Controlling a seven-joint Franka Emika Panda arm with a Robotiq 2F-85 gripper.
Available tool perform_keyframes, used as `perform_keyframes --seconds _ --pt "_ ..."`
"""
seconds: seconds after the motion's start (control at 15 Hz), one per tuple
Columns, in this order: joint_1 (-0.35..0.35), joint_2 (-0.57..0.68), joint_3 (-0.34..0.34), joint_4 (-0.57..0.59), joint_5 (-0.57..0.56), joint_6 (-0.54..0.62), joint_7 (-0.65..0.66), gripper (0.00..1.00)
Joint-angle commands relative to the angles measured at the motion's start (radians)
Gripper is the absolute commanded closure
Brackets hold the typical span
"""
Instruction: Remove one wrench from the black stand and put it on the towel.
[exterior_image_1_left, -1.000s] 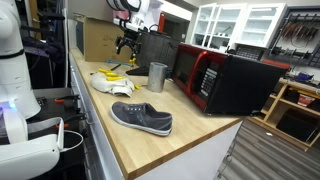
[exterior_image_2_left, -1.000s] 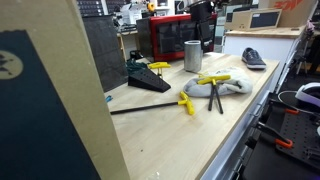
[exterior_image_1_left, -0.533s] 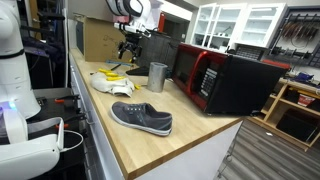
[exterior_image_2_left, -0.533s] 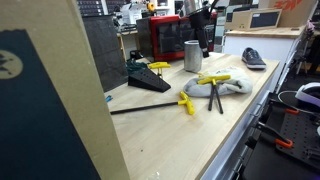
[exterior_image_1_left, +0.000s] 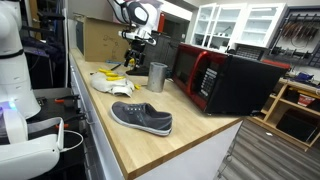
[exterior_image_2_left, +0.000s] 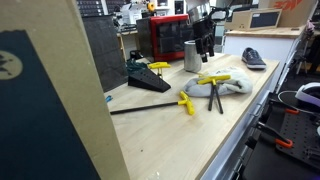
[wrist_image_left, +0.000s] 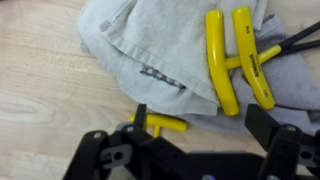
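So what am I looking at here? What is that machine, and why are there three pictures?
It is a robot arm working over a wooden counter. Two pictures come from cameras standing outside the robot. The third looks down from a camera on its wrist. On the counter are a shoe, a metal cup, a microwave, a black stand with yellow-handled tools in it, and a grey towel with two yellow wrenches lying on it. The fingers, at the bottom of the wrist view, are open above the towel and hold nothing.
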Motion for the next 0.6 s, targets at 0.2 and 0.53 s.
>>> perform_keyframes --seconds 0.2,0.53 --pt "-0.009 -0.014 -0.017 -0.080 -0.024 0.219 0.201 0.00" --pt "-0.005 0.039 -0.028 -0.117 -0.102 0.329 0.360 0.00"
